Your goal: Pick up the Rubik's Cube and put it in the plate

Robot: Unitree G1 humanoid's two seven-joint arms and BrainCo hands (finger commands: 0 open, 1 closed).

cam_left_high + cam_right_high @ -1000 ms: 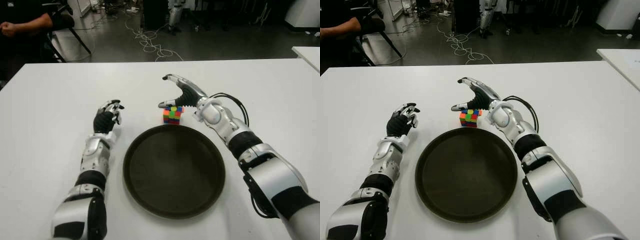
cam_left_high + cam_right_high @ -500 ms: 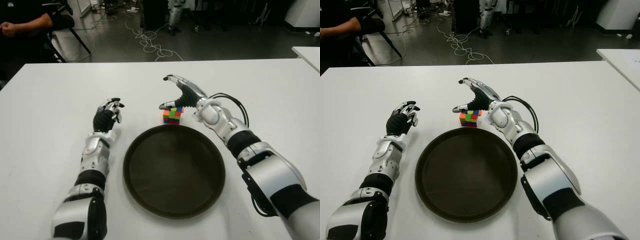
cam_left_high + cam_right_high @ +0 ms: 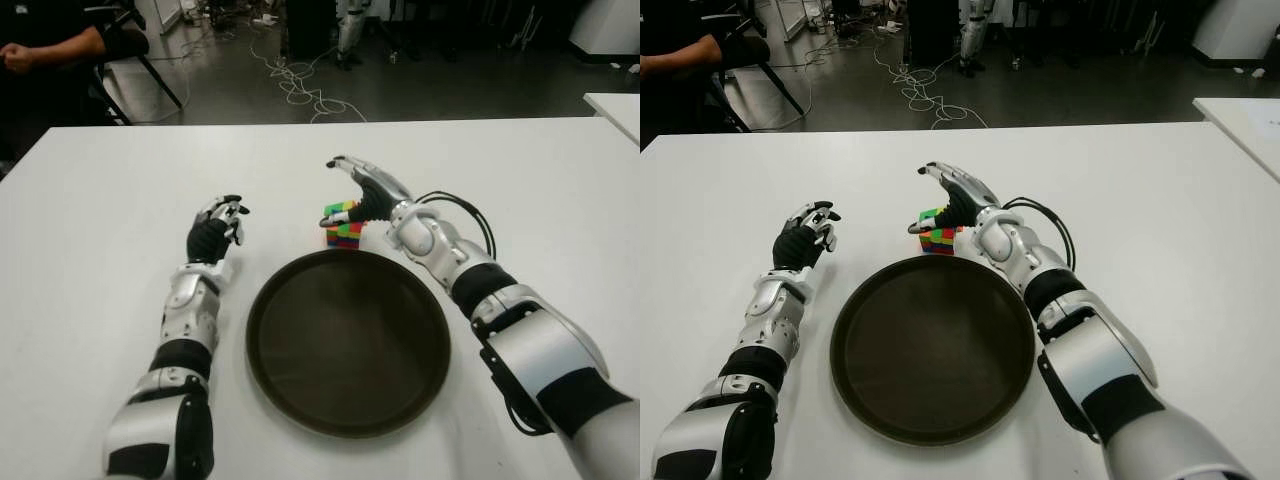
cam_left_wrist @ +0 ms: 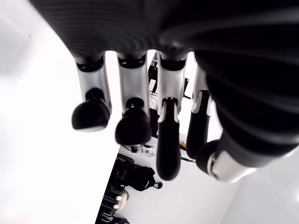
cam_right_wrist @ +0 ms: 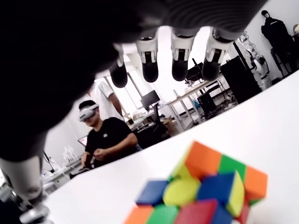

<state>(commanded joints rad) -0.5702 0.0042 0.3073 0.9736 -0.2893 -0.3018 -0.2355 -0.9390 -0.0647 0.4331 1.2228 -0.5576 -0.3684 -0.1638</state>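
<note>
The Rubik's Cube (image 3: 342, 226) stands on the white table (image 3: 90, 220) just beyond the far rim of the dark round plate (image 3: 262, 330). My right hand (image 3: 352, 192) arches over the cube with its fingers spread, and the thumb is across the cube's near side. In the right wrist view the cube (image 5: 205, 191) lies under the palm while the fingertips (image 5: 181, 70) stay stretched out above it, not closed around it. My left hand (image 3: 216, 232) shows left of the plate, loosely curled and holding nothing; its fingers (image 4: 133, 126) hang relaxed.
A seated person (image 3: 45, 45) is beyond the table's far left corner, and the same person, wearing a headset (image 5: 105, 135), shows in the right wrist view. Cables (image 3: 300, 85) lie on the floor behind. A second white table (image 3: 615, 105) is at the right edge.
My right hand has come down and closer over the cube, with the thumb now across its near side. The cube has not moved. The left hand has barely moved.
</note>
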